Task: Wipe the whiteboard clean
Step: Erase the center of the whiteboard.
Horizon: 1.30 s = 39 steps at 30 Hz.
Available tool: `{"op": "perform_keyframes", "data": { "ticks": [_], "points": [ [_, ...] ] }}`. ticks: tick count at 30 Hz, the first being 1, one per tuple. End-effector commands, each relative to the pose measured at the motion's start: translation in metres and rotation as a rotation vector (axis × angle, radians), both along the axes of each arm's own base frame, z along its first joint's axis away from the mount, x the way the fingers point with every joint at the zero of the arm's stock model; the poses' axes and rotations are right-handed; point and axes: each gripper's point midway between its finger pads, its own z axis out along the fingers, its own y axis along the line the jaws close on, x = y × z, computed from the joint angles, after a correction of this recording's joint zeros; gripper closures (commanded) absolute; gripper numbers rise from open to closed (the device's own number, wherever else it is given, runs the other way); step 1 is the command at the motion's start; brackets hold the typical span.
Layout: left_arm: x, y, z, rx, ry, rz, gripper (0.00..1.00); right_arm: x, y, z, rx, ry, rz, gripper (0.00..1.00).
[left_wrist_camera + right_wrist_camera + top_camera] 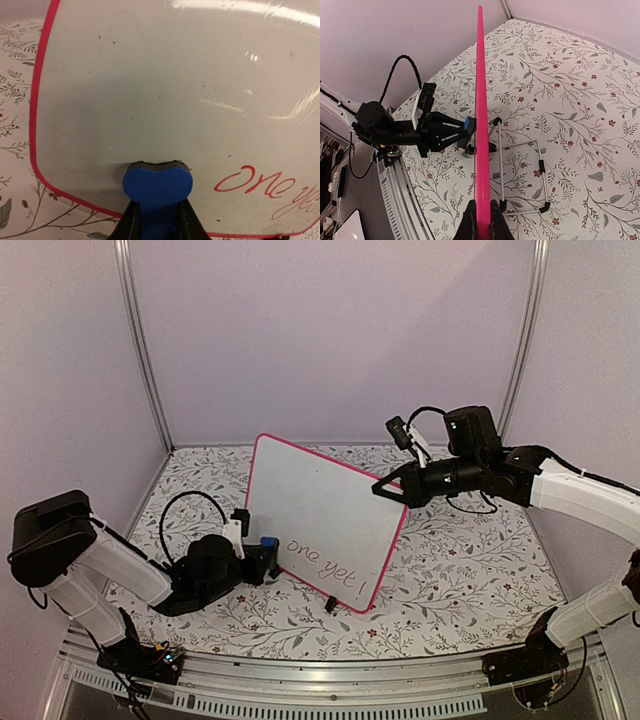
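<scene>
The whiteboard (pixel 325 520) stands tilted on the floral table, white with a pink-red frame, with red handwriting (pixel 322 557) along its lower part. My left gripper (pixel 262 558) is shut on a blue eraser (pixel 157 184), whose dark felt face presses on the board's lower left, left of the writing (pixel 252 185). My right gripper (pixel 385 489) is shut on the board's top edge near its right corner, seen edge-on as a pink strip (pixel 481 125) in the right wrist view. The eraser (pixel 470 131) and the left gripper (pixel 442 134) also show there.
A wire stand (pixel 520 175) with black caps props the board from behind. The floral table (pixel 460 570) is walled by lilac panels with metal posts (pixel 140 340). A metal rail (pixel 330 680) runs along the near edge.
</scene>
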Motion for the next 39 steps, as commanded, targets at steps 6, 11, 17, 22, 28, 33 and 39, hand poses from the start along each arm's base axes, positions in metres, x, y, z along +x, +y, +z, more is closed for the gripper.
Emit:
{"op": "perform_keyframes", "data": {
  "ticks": [6,11,17,22,28,33,39],
  "points": [
    [-0.031,0.013,-0.046,0.102,0.126,-0.048,0.95,-0.024,0.005,-0.027,-0.065,0.044,0.116,1.0],
    [-0.024,0.007,-0.028,0.104,0.076,-0.054,0.95,-0.024,0.006,-0.027,-0.066,0.046,0.117,1.0],
    [-0.004,-0.006,0.008,0.106,-0.009,-0.048,0.95,-0.024,0.005,-0.027,-0.067,0.046,0.115,1.0],
    [0.012,-0.011,0.033,0.092,-0.055,-0.034,0.95,-0.024,0.005,-0.027,-0.066,0.045,0.116,1.0],
    [0.019,-0.01,0.041,0.082,-0.069,-0.026,0.95,-0.024,0.005,-0.027,-0.066,0.045,0.116,1.0],
    [0.012,-0.007,0.025,0.082,-0.031,-0.037,0.95,-0.024,0.005,-0.027,-0.066,0.045,0.116,1.0],
    [-0.007,0.002,-0.013,0.104,0.044,-0.044,0.95,-0.024,0.005,-0.027,-0.067,0.044,0.115,1.0]
  ]
}}
